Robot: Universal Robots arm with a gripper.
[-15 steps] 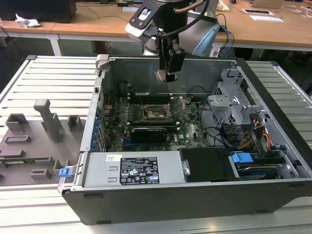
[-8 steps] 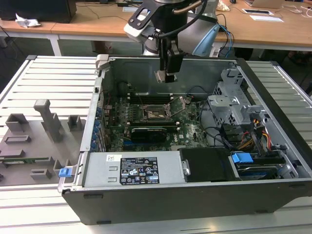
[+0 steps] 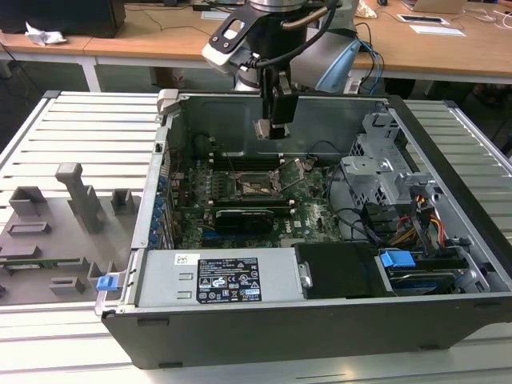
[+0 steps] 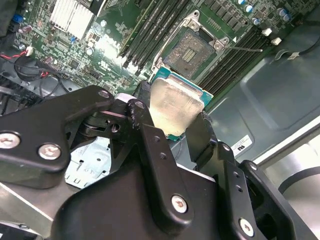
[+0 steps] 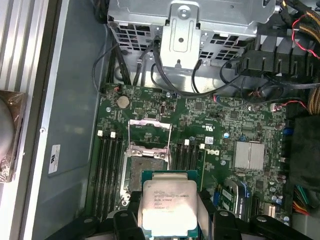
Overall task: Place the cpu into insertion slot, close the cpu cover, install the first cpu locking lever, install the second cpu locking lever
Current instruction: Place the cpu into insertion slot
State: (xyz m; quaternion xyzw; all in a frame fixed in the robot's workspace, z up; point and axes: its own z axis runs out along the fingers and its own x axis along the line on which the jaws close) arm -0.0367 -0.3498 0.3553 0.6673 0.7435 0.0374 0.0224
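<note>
While it hangs clear of the board, the small flat square cpu (image 4: 176, 102) with its pale silver-grey metal lid and green edge is pinched between the two black fingers of the gripper (image 4: 172, 121). The fingers are set wide apart on opposite edges of the chip. That edge grip looks chosen to keep the underside free and untouched, with the lid facing up toward the wrist. In the first wrist view the chip lies flat and roughly square to the board beneath it, which suits a straight lowering.

The insertion slot (image 5: 148, 167), a dark square socket with a silver metal rim, is uncovered and has nothing in it. In the first wrist view it sits just beyond the cpu's far edge, so the chip seems to be near the socket but not directly over it. The exterior view puts the gripper well above the board, up near the case's rear wall. The cpu cover (image 5: 150, 122), a thin silver-grey metal frame with a window in its middle, is swung back off the socket, leaving the opening clear. A thin silver wire lever (image 4: 243, 48) juts out beside the socket, unlatched for the same reason.

Long narrow black memory slots (image 5: 107, 170) flank the socket on both sides of the green circuit board (image 5: 225, 120). The board lies at the bottom of an open dark computer case (image 3: 448, 152), next to a perforated silver drive cage (image 5: 185, 25). The case rests on a pale slatted table (image 3: 88, 120).
</note>
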